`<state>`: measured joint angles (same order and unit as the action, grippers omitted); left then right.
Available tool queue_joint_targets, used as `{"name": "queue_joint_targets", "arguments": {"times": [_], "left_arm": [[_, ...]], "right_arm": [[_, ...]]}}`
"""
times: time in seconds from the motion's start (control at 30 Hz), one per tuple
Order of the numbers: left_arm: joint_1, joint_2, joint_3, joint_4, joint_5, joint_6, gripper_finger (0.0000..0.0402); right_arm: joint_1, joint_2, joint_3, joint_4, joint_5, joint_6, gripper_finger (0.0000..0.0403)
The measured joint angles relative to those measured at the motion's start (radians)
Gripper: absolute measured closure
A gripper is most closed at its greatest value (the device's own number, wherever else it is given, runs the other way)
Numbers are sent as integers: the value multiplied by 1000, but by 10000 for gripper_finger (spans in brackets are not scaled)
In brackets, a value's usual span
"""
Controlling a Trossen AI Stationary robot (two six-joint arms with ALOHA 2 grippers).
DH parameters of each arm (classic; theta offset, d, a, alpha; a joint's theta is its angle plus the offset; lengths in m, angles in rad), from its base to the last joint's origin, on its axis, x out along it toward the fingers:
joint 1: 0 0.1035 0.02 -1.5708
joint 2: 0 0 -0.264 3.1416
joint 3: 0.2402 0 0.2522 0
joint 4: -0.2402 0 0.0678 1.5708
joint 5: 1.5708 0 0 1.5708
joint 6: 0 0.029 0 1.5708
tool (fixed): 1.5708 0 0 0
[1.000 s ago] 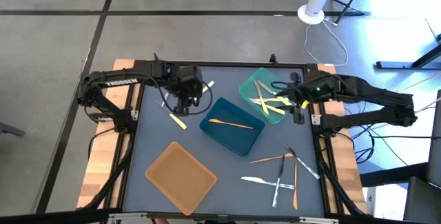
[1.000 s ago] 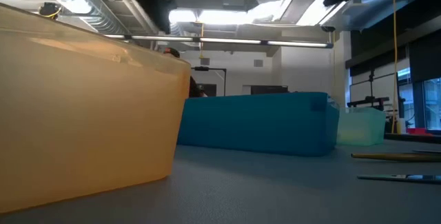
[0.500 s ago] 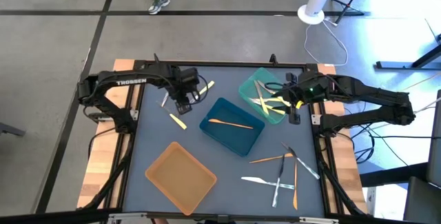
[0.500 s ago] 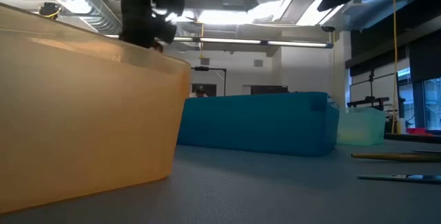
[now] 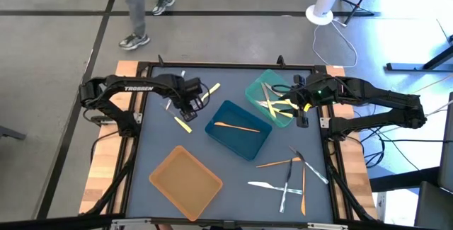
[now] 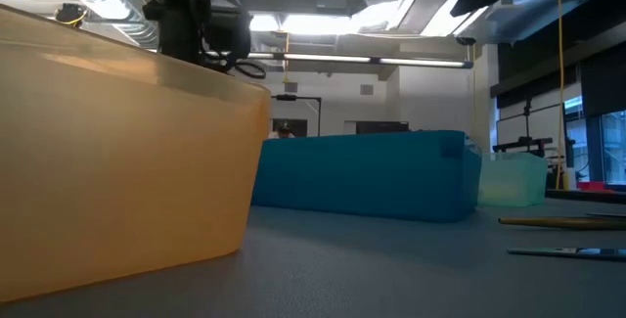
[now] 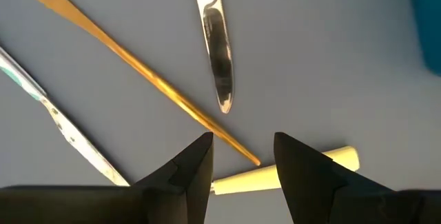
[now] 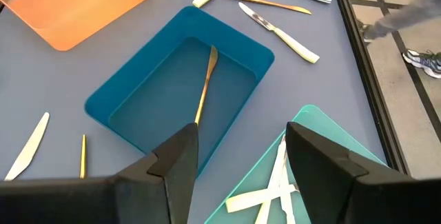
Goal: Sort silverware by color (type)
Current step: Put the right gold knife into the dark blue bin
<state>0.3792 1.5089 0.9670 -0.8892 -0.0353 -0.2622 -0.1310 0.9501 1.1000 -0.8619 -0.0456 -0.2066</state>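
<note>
While a person walks past on the floor beyond the table's twelve-o'clock edge, both arms hold over the far half of the grey table. Left gripper hangs at about ten o'clock on the table, fingers parted with nothing between them, directly above a little cluster of cutlery: from its wrist camera I see an orange knife lying slantwise, a silvery knife crossing near it, a clear piece off to one side, and a pale yellow handle lying just behind the fingertips. None of these is gripped.

Right gripper sits at roughly two o'clock, over the edge of the teal tray, jaws likewise spread and empty. That teal tray holds several pale yellow pieces crossed over one another. Just beside it, at the centre, the blue tray has a single orange utensil lying in it. The orange tray stands empty-handed down at seven o'clock.

Unsorted silverware still lies loose at about four o'clock: an orange piece, another orange one, a white knife and clear ones crossing each other. Another yellow piece lies just below the left gripper.
</note>
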Motion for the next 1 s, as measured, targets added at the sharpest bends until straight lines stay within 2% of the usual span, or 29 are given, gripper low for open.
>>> {"name": "queue_joint_targets", "arguments": {"times": [0.07, 0.3, 0.43, 1.0], "left_arm": [[-1, 0, -15, 8, 0, -24, 254], [-1, 0, -74, 44, -7, -257, 254], [-1, 3, -104, 81, -7, -326, 254], [-1, 4, -206, 196, -54, -391, 257]], "right_arm": [[0, 0, 0, 0, 0, 0, 196], [0, 0, 0, 0, 0, 0, 196], [0, 0, 0, 0, 0, 0, 196], [0, 0, 0, 0, 0, 0, 196]]}}
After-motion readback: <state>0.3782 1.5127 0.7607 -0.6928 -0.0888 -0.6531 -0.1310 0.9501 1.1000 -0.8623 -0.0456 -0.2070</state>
